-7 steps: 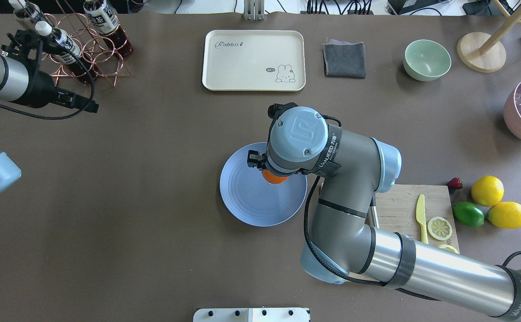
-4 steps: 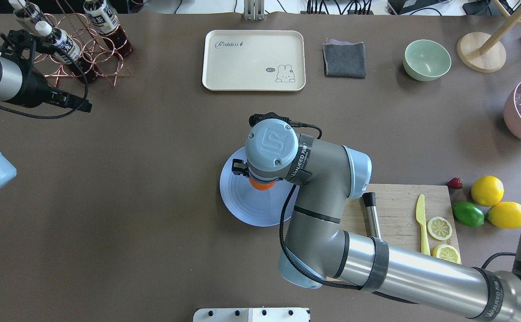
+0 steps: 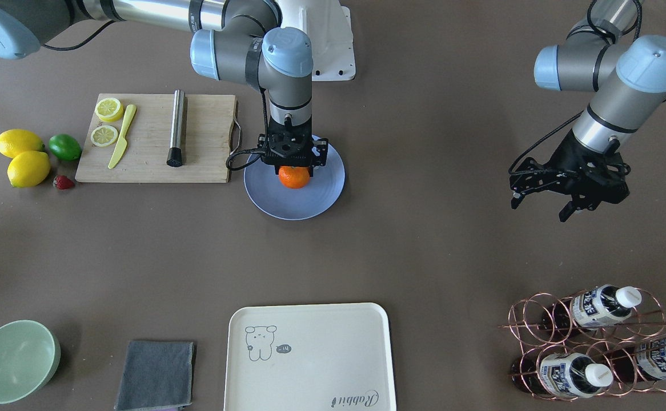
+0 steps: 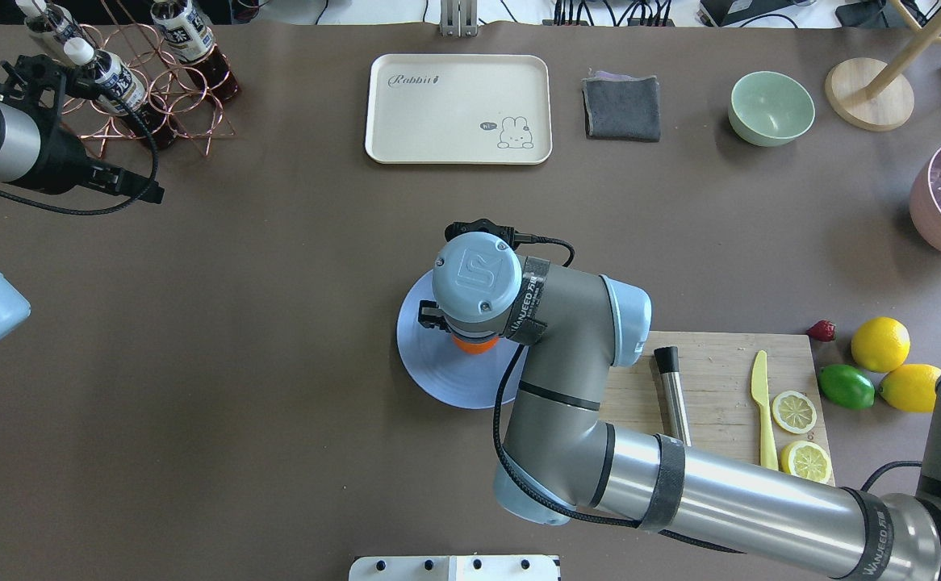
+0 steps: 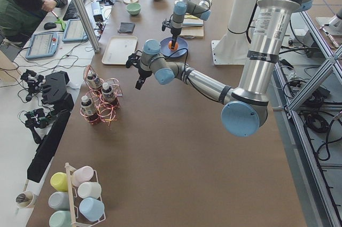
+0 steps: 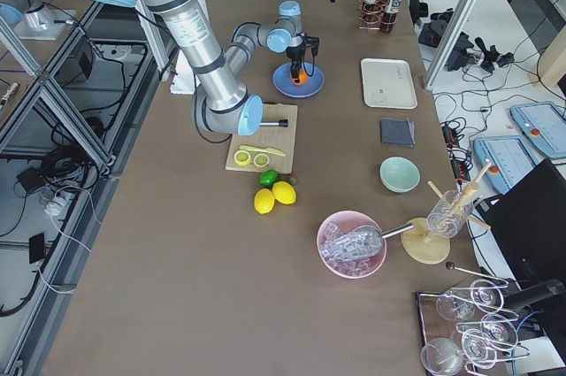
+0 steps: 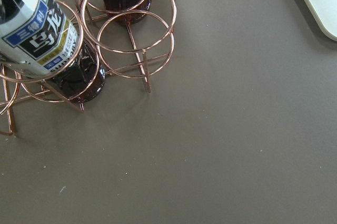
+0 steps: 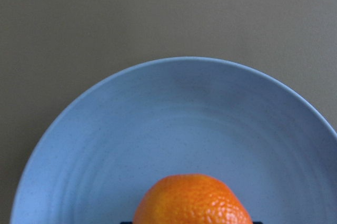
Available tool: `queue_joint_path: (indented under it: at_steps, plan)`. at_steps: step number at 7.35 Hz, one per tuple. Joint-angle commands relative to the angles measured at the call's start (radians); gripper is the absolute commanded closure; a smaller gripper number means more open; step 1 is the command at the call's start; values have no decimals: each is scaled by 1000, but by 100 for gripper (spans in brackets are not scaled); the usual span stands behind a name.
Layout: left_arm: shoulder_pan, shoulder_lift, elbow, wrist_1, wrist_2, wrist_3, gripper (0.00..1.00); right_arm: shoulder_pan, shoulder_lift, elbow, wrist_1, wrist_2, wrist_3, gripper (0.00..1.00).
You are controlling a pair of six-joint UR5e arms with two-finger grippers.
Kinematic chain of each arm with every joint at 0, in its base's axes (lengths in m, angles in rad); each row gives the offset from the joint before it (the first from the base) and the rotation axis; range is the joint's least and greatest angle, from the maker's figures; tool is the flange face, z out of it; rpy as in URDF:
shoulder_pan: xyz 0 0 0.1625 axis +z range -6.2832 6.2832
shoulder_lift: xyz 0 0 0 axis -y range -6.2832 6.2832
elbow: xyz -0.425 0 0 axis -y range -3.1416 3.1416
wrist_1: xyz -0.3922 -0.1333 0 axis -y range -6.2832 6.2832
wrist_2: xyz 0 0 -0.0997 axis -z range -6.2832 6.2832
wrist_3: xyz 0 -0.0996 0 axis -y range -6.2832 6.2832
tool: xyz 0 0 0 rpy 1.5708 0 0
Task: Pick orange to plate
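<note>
The orange (image 3: 294, 177) sits low over the middle of the blue-grey plate (image 3: 316, 200), and I cannot tell if it touches. My right gripper (image 3: 294, 166) points straight down, shut on the orange from above. In the overhead view the wrist hides most of the orange (image 4: 474, 346) and part of the plate (image 4: 430, 367). The right wrist view shows the orange (image 8: 192, 201) at the bottom edge with the plate (image 8: 158, 118) close under it. My left gripper (image 3: 540, 205) hangs open and empty far off, near the bottle rack (image 3: 590, 342).
A wooden cutting board (image 3: 207, 137) with a yellow knife, lemon slices and a metal cylinder lies right beside the plate. Two lemons (image 3: 21, 157), a lime (image 3: 64, 146) and a strawberry lie past it. A cream tray (image 3: 310, 354), grey cloth (image 3: 156, 374) and green bowl (image 3: 13, 359) line the far edge.
My right arm has carried the orange leftward toward the plate's middle and lower. My left arm has drawn back a little toward the bottle rack.
</note>
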Motion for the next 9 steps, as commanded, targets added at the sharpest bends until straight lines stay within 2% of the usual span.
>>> queue_joint_path:
  at_steps: [1, 2, 3, 4, 5, 7, 9]
  plan:
    - [0, -2, 6, 0, 0, 3, 2, 4, 6, 3, 4, 1, 8, 0]
    - [0, -2, 5, 0, -2, 1, 2, 32, 8, 31, 1, 14, 5, 0]
    - [0, 1, 0, 9, -3, 3, 2, 92, 0, 74, -12, 65, -2, 0]
    - [-23, 2, 0, 41, -59, 13, 2, 176, -14, 92, -19, 180, -7, 0]
    - [-78, 30, -15, 89, -107, 103, 2, 244, -38, 127, -45, 252, -54, 0]
    - [-168, 132, -37, 104, -109, 286, 2, 389, -177, 271, -101, 358, -273, 0]
    - [-277, 212, -32, 107, -110, 424, 2, 610, -375, 327, -102, 512, -614, 0]
